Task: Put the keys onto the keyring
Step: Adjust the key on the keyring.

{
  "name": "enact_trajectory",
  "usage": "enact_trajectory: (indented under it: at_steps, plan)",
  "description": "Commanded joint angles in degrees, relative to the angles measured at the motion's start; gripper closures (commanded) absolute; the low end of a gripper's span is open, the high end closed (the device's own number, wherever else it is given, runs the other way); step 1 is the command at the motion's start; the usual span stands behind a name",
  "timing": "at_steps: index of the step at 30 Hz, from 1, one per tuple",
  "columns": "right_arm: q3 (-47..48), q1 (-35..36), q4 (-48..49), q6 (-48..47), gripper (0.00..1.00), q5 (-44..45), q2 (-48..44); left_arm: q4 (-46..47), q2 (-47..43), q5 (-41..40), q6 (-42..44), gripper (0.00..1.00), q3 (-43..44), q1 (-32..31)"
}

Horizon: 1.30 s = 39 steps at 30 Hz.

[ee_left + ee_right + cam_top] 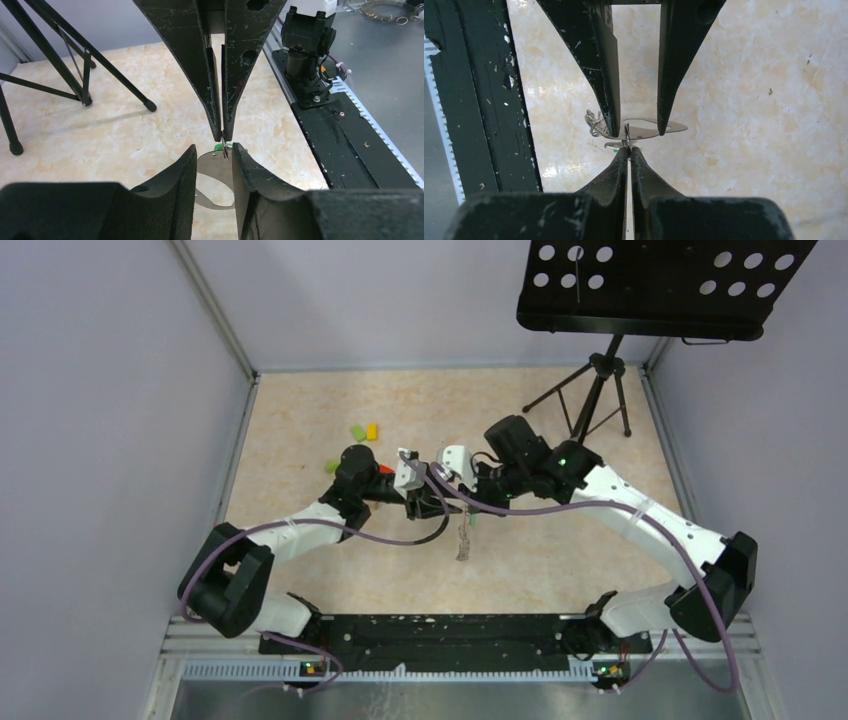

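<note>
Right wrist view gave you the story: the right gripper [628, 149] had its jaws pressed together on a thin wire seen edge-on, which I took for the keyring [626, 131]. Straight across from the right gripper, the left gripper [638, 133] had its jaws apart, straddling a flat silver key [673, 128]; whether either pad touched it, I couldn't tell. A green tag [218, 146] peeked out just under the right gripper's tips. More keys [463, 538] showed just nearside of it. You looked mid-threading, so the smart play was a steady right grip and a straight, untwisted left pull-away. No container was in shot.
</note>
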Motion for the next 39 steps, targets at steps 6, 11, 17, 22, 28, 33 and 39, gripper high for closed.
enact_trajectory:
  at_steps: [6, 11, 17, 22, 28, 33, 39]
  plan:
    - [3.75, 1.27, -0.93, -0.68, 1.00, 2.00, 1.73, -0.72, -0.78, -0.26, 1.42, 0.69, 1.72, -1.28]
    - [3.71, 1.27, -0.56, -0.60, 1.00, 1.92, 1.87, 0.23, 0.00, 0.17, 0.91, 0.76, 1.42, -1.67]
    - [2.73, 1.30, 0.78, -0.28, 1.00, 1.65, 1.08, 1.04, 0.35, 0.46, 0.81, 0.76, 0.36, -1.74]
    - [1.39, 1.33, 2.07, -0.04, 1.00, 1.48, -0.26, 4.31, 0.34, 0.31, -0.28, 0.72, -1.25, -1.68]
    - [0.17, 1.29, 2.92, 0.18, 1.00, 1.28, -1.78, 8.02, 0.65, 0.51, -1.97, 0.71, -2.57, -1.60]
    - [-0.48, 1.27, 3.34, 0.29, 1.00, 0.98, -2.69, 10.77, 1.28, 0.59, -2.96, 0.75, -3.46, -1.59]
    - [-0.73, 1.30, 3.50, 0.29, 1.00, 0.70, -3.02, 10.71, 1.90, 0.54, -3.29, 0.82, -3.11, -1.58]
